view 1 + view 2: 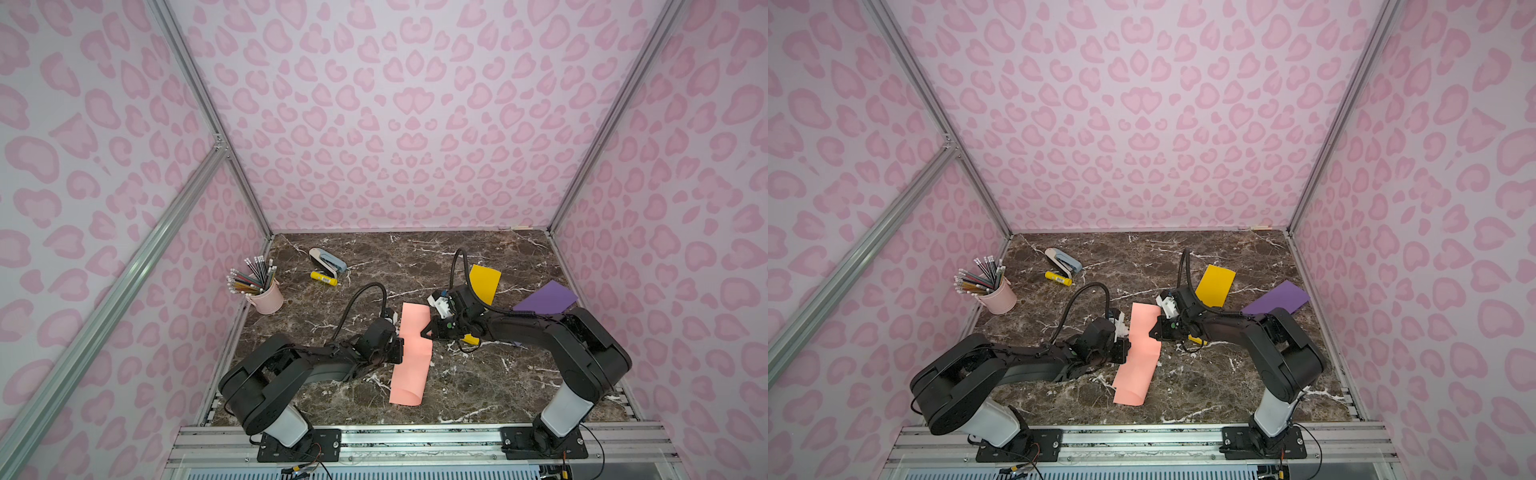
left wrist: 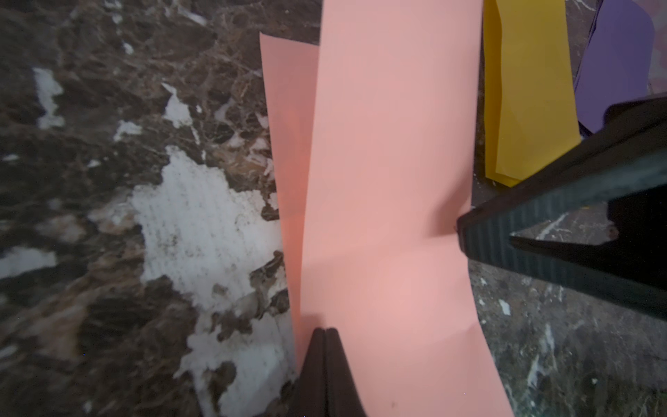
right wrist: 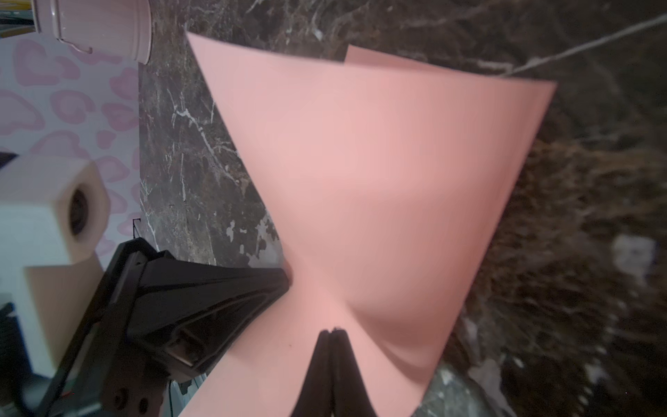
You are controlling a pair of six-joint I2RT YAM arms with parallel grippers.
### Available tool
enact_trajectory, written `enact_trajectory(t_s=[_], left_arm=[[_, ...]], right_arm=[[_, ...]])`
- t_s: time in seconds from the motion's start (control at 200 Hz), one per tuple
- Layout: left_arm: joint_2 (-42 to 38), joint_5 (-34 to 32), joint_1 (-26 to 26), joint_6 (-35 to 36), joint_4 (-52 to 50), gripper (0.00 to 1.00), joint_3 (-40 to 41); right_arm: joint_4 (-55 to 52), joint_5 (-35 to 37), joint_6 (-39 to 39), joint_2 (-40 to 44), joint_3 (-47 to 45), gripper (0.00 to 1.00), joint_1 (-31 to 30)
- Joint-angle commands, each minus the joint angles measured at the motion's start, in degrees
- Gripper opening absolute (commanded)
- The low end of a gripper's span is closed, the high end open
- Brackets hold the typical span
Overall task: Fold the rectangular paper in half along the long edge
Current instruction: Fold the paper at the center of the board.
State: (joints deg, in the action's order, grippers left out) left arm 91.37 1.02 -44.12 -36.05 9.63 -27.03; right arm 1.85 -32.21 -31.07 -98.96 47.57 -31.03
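At the middle of the marble table (image 1: 457,386), the left gripper (image 1: 401,347) has its fingers (image 2: 314,368) pressed together on one long edge of the pink paper (image 1: 409,365). The right gripper (image 1: 426,332) pinches the opposite long edge, its fingers (image 3: 343,368) likewise closed on the sheet. The two tips face each other across the narrow width of the strip. The paper lies lengthwise, running away from the robot, doubled over, with its near end curling up off the table.

No writing can be read anywhere; the yellow tube (image 1: 324,278) carries dark print too small to make out. It lies just in front of a stapler (image 1: 328,259) at the far left. A pink cup (image 1: 268,297) full of pencils (image 1: 251,276) stands near the left wall. A yellow paper (image 1: 484,282) and a purple paper (image 1: 544,299) lie to the right, both partly covered by the right arm (image 1: 540,328) in both top views.

Both wrist views show a lower pink layer sticking out beside the upper one. The right wrist view shows the sheet puckered around the pinch, and the side of the cup with bits of the pencils. The stapler and tube appear only in the top views.
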Motion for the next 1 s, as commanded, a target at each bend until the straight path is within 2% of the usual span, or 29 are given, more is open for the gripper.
enact_trajectory(t_s=[0.0,0.305,0.535,0.78,0.995], left_arm=[[0.51,-0.4,-0.13,-0.05,-6.73,0.04,0.19],[0.49,-0.63,-0.18,0.35,-7.28,0.04,0.17],[0.64,-0.59,-0.18,0.36,-7.36,0.04,-0.03],[1.26,-0.24,-0.33,0.29,-7.39,0.04,-0.48],[1.43,-0.27,-0.52,0.11,-7.35,0.04,-0.4]], right_arm=[[0.64,0.89,0.16,-0.58,-0.2,0.0,1.12],[-1.23,1.49,3.68,2.1,-6.49,0.0,8.12],[-3.41,-0.48,3.43,6.85,-1.76,0.0,5.21],[-2.19,-0.19,2.51,-1.16,3.61,0.0,3.25],[0.0,1.33,2.45,-2.28,-0.15,0.0,6.78]])
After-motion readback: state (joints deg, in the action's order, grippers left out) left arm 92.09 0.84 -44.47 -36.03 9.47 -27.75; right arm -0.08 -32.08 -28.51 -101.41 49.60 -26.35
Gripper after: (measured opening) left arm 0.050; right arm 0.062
